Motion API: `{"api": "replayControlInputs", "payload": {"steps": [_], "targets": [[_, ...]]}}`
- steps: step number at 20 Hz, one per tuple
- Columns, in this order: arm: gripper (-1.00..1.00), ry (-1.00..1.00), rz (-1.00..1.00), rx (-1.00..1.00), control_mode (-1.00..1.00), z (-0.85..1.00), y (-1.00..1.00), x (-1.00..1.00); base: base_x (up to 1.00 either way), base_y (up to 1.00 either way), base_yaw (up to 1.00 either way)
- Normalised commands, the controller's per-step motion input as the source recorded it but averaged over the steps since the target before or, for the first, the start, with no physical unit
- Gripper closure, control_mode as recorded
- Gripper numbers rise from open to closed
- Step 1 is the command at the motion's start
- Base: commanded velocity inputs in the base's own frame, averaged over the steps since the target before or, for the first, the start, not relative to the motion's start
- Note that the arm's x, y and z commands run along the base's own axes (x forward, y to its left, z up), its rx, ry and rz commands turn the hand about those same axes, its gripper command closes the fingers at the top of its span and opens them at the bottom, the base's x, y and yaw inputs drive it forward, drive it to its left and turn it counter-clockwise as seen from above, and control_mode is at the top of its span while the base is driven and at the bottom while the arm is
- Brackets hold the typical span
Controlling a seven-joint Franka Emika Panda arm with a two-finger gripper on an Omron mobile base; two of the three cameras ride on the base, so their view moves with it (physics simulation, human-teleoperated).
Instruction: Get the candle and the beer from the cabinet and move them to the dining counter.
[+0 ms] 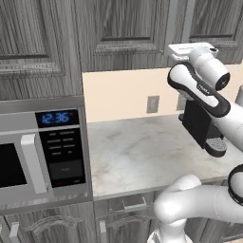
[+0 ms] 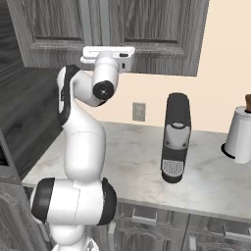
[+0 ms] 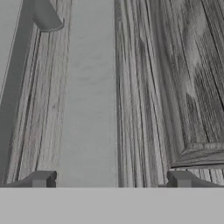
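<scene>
The cabinet (image 1: 123, 28) (image 2: 157, 34) hangs above the wall counter, and its dark wood-grain doors are closed. My gripper (image 3: 113, 179) is raised to the lower edge of a door (image 3: 183, 78) and is open. Its fingertips (image 3: 41, 178) stand wide apart on either side of the silver bar handle (image 3: 89, 109), which runs up the hand view. From the base views my hand (image 1: 190, 49) (image 2: 108, 52) sits right at the foot of the handles (image 1: 172, 23) (image 2: 103, 19). The candle and the beer are hidden. The dining counter is out of view.
A black coffee machine (image 1: 204, 128) (image 2: 175, 137) stands on the marble wall counter (image 1: 137, 152). A microwave (image 1: 42, 147) is at the left, and a white paper-towel roll (image 2: 240, 135) at the far right. A wall outlet (image 1: 152, 104) sits on the cream backsplash.
</scene>
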Motion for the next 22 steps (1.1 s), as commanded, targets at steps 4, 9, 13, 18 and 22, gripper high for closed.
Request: {"api": "replayControlInputs", "payload": {"steps": [4, 9, 13, 18, 22], "targets": [[1.0, 0.08, -0.04, -0.01, -1.0, 0.0, 0.1, 0.42, 0.0, 0.0, 0.0], [1.0, 0.02, -0.01, -0.01, -1.0, -0.01, 0.05, 0.15, 0.0, 0.0, 0.0], [1.0, 0.01, 0.0, -0.01, -1.0, -0.02, 0.01, 0.0, 0.0, 0.0, 0.0], [1.0, 0.05, 0.0, -0.02, -1.0, -0.1, -0.03, -0.14, 0.0, 0.0, 0.0], [1.0, 0.01, 0.0, 0.0, -1.0, 0.0, -0.43, -0.6, 0.0, 0.0, 0.0]]}}
